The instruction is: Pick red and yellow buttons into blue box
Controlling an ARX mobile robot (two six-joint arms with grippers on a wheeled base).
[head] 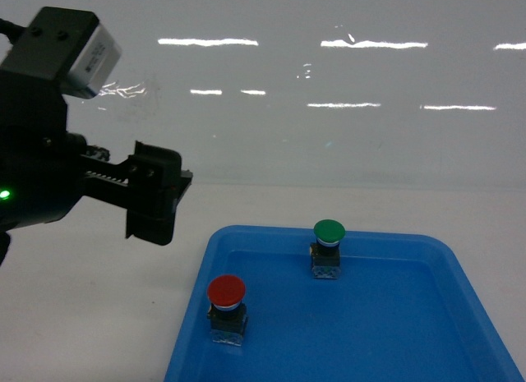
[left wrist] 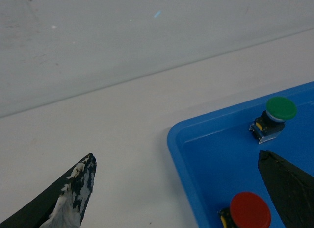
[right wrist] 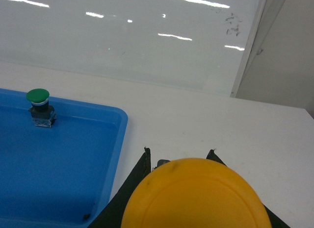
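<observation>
Domed yellow button [right wrist: 195,194], glossy cap

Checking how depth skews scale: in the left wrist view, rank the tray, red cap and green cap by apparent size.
1. Tray, largest by far.
2. Red cap.
3. Green cap, slightly smaller, but it sits farther from the camera, so their true sizes may match.
</observation>
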